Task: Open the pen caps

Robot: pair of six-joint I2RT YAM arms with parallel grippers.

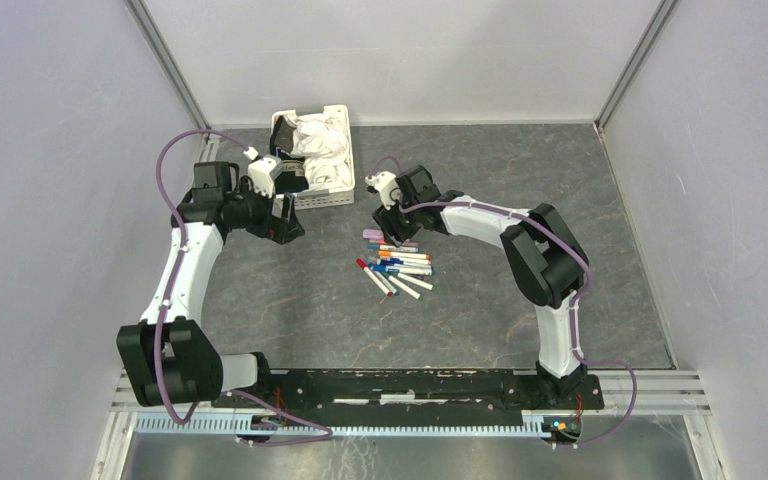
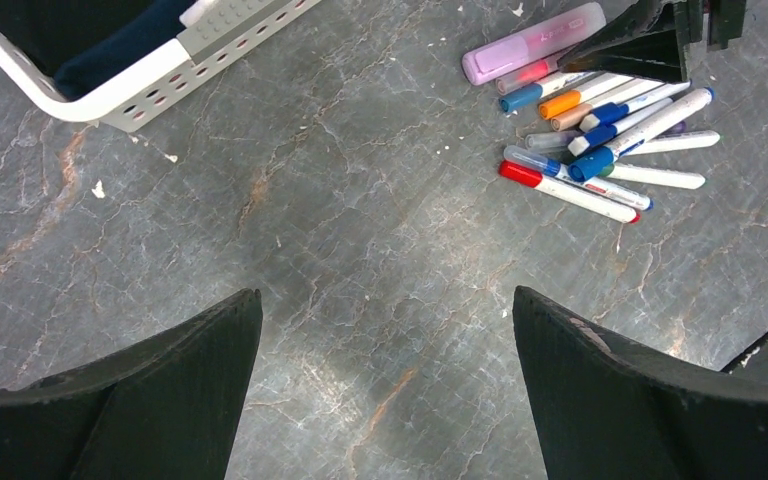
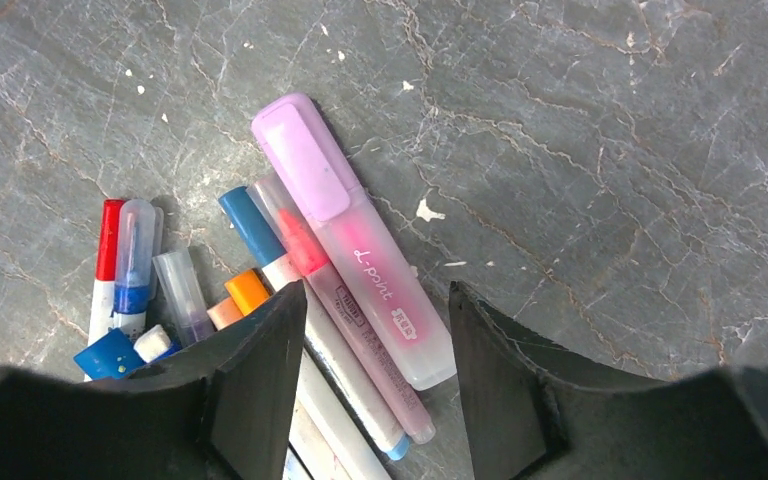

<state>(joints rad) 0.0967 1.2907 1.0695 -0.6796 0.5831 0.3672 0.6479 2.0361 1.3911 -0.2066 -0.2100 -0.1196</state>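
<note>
Grey marble desk (image 1: 290, 300) crowded with pens (image 1: 398, 265); right hand (image 3: 375, 295) parted astride pink highlighter (image 3: 355, 255), could pinch neighbouring pens too, scattering them; left hand (image 2: 385, 295) released, empty, aside

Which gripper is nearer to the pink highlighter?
The right gripper: its fingers straddle the pink highlighter. The left gripper hangs over bare table near the white basket, well away.

A grey marbled table (image 1: 300, 300) bears a heap of pens (image 1: 398, 268) and a white basket (image 1: 322, 199).
</note>
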